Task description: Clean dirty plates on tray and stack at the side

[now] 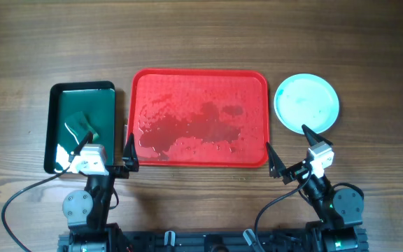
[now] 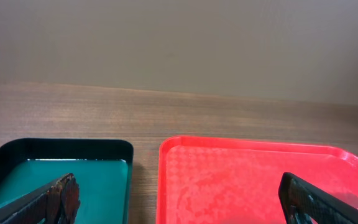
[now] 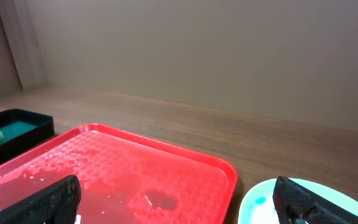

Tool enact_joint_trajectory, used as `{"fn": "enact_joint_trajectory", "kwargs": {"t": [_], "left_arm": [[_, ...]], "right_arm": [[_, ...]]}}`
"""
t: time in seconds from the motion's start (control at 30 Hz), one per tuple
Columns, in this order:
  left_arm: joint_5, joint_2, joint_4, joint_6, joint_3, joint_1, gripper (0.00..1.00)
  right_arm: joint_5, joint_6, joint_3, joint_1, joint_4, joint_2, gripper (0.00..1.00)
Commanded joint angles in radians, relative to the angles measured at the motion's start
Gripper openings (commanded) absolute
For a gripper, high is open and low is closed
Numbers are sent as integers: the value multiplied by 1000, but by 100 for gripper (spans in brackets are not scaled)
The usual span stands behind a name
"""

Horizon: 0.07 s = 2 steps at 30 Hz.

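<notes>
Both hang wide open and empty: the left end effector [image 1: 105,145] straddles the gap between the dark green tray [image 1: 103,105] and the wet red tray [image 1: 187,77], while the right end effector [image 1: 292,148] is off the red tray's near right corner. At its 1 o'clock a pale aqua plate [image 1: 307,103] lies on the counter [image 1: 201,35] beside the red tray.

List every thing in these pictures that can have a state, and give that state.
Large red rectangular plastic tray: wet, no plates on it.
Round pale aqua plate: flat on the table, right of the red tray; any plates beneath are hidden.
Small dark green black-rimmed tray: holds a sponge.
Green sponge: lying in the green tray.
Left gripper: open, empty.
Right gripper: open, empty.
</notes>
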Motion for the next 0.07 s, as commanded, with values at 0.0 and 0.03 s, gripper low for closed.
{"fn": "enact_joint_trajectory", "kwargs": {"t": [0.0, 0.03], "left_arm": [[-9, -9, -2, 16, -6, -4, 100], [-9, -9, -2, 16, -6, -4, 100]], "right_arm": [[-17, 14, -1, -4, 5, -7, 100], [-18, 14, -1, -4, 4, -7, 100]]}}
